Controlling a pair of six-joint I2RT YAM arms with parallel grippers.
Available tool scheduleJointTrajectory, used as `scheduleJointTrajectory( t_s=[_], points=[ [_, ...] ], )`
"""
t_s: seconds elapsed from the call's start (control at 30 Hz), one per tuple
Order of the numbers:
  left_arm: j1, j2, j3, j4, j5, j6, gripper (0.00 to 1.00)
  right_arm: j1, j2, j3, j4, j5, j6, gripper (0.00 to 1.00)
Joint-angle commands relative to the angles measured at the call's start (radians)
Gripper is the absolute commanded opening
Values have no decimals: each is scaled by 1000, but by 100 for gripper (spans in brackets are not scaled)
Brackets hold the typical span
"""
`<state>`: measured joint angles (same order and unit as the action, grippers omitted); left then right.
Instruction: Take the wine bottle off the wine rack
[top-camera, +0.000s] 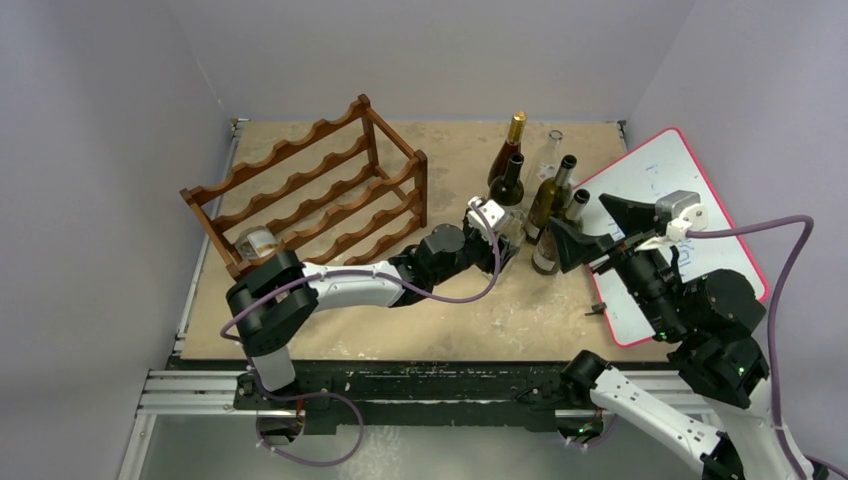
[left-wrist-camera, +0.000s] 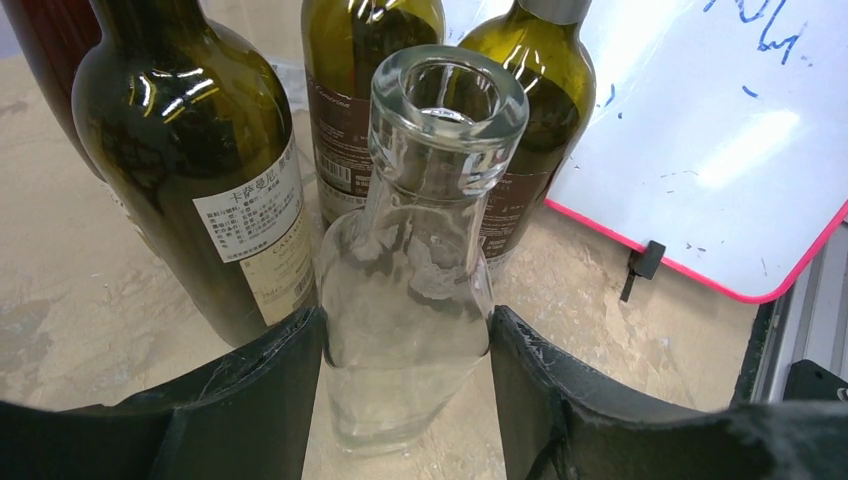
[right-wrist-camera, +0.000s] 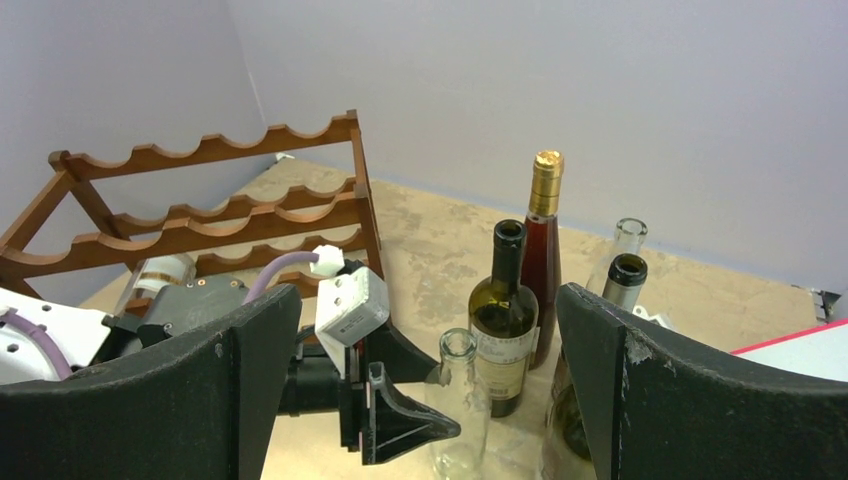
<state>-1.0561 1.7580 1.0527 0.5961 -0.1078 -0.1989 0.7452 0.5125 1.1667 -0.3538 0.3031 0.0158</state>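
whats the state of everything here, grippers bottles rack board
left gripper: opening around the clear bottle
clear bottle: upright, uncorked, looks empty
right gripper: open, holding nothing
rack: standing, one bottle in its bottom tier
rack bottle: lying on its side
gold-capped bottle: upright, capped
dark bottle: upright, uncorked
whiteboard: propped at a slant, faint blue marks

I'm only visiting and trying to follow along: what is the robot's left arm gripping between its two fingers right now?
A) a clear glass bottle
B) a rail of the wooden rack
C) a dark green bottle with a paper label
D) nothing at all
A: in the left wrist view, the left gripper has a finger on each side of the clear glass bottle, which stands upright beside a dark green bottle.
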Motion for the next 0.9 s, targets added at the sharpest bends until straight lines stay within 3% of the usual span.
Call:
scheduleJointTrajectory(
  t_s=[0.0,0.1,0.2,0.33,0.47,0.63,0.73,0.87],
  points=[
    [0,-20,58,98,-28,-13,57,2,15,26,21,7,5,100],
    [1,-39,61,43,-40,-22,68,2,28,27,33,-3,6,100],
    [1,-76,57,-10,-66,-26,72,2,41,27,49,-11,9,100],
    [1,-118,52,-54,-65,-13,99,2,57,30,65,-20,18,100],
    [2,-184,39,-93,-29,0,100,2,77,48,67,-14,40,100],
    [23,-320,50,-293,-3,50,100,2,102,83,75,9,68,100],
    [103,-443,55,-406,5,12,100,2,131,114,69,46,81,100],
    [294,-586,95,-553,-6,-65,100,2,153,144,82,92,98,100]
  ],
)
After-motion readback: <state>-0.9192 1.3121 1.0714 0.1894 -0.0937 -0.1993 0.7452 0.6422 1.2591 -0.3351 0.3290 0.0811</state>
